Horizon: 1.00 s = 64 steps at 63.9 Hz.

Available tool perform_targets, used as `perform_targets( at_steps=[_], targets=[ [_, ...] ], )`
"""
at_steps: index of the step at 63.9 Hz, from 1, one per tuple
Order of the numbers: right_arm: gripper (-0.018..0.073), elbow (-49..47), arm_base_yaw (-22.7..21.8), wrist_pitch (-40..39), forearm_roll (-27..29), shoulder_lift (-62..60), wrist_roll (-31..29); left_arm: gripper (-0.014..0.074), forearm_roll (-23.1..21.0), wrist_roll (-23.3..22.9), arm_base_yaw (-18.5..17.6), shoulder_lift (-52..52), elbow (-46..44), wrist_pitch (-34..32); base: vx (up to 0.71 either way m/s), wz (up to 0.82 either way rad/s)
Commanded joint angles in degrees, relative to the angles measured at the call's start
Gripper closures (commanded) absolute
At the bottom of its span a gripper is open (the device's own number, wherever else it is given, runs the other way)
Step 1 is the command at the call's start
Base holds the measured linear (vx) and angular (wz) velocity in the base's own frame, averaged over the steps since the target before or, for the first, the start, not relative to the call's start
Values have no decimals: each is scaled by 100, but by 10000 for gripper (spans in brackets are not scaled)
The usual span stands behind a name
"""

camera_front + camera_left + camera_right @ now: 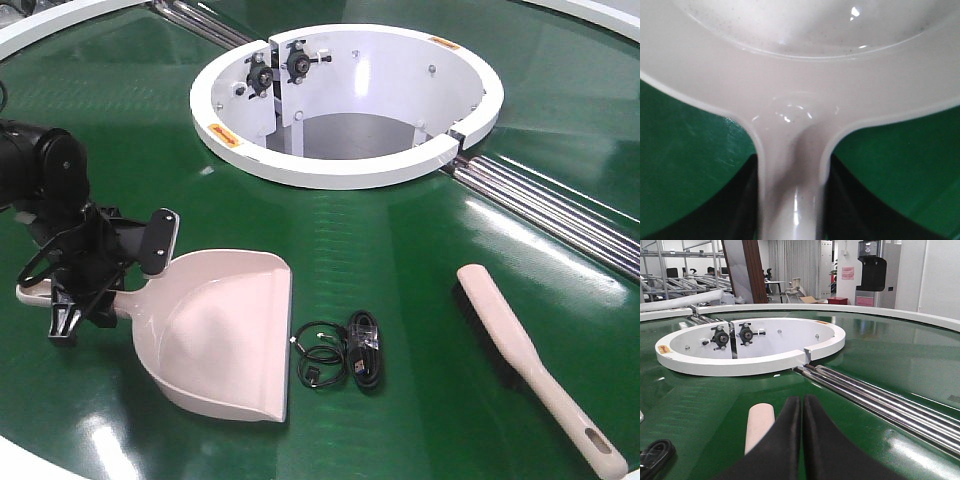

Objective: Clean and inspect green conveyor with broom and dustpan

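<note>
The green conveyor [400, 240] fills the front view. On it at the left lies the pale pink dustpan [225, 340], mouth toward the right. My left gripper [85, 290] is shut on the dustpan's thin handle; in the left wrist view the black fingers [742, 200] press both sides of the handle [791, 200], with the gripper [791, 165] centred on it. The broom [510, 340] lies at the right, bristles on its left side, slotted handle toward the near right. My right gripper [802, 400] is shut and empty, just right of the broom's end [759, 425].
A coiled black cable [350, 358] lies between dustpan and broom. A white ring-shaped opening [345, 100] with bolted fittings sits at the back. Steel rollers [560, 210] run from it to the right. The belt's white rim [40, 465] curves along the near left edge.
</note>
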Motion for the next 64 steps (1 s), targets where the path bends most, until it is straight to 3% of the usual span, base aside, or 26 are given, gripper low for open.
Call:
perform_targets(
  at_steps=[1,15,38,64],
  targets=[
    [569,126,-28,-456,-18,-105,0,594,51,-76,-33,-315,-152,261,0,0],
    [569,126,-28,-456,-18,-105,0,594,59,-114,-33,-332,-152,513,0,0],
    [569,126,-28,-456,-18,-105,0,594,220,-379,-33,-494,-157,454,0,0],
    [569,126,-28,-456,-18,-105,0,594,210,-378,-33,-494,-157,434,0,0]
  ],
)
